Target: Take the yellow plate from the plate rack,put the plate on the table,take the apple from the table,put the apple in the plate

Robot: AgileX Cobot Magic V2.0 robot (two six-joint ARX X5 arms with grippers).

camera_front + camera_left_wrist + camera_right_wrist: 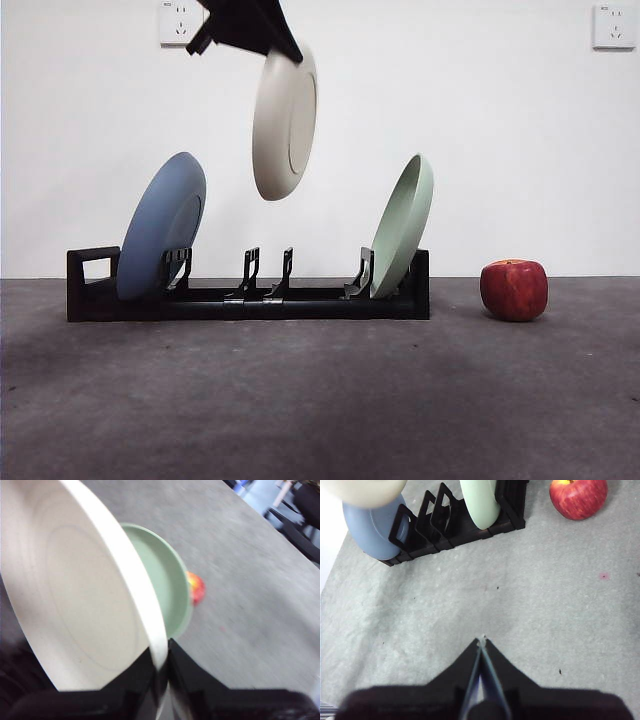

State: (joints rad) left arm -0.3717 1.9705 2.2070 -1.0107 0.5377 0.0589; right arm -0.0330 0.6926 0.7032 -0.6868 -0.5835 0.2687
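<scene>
while the left gripper (161, 667) is clenched on the rim of the yellow plate (284, 122), the plate hangs on edge in the air, clear above the middle slots of the rack (250, 295) and touching nothing else. the step in hand looks like the carry from rack to table (320, 400). to do it well, the arm would best move the plate toward the camera side of the rack, over the bare table in front, before tipping it flat; tipping it too early risks clipping the blue plate (160, 240) at the handle end of the rack or the green plate (402, 228) at the other end. since the grasp is only a pinch on the rim, a slow turn and a low release seem wise, so the plate does not slip or clatter. the apple (514, 289) sits on the table just past the rack's green-plate end, so landing the plate fairly near that end would shorten the later move. the right gripper (482, 645) hovers over bare table in front of the rack, jaws closed and empty.
</scene>
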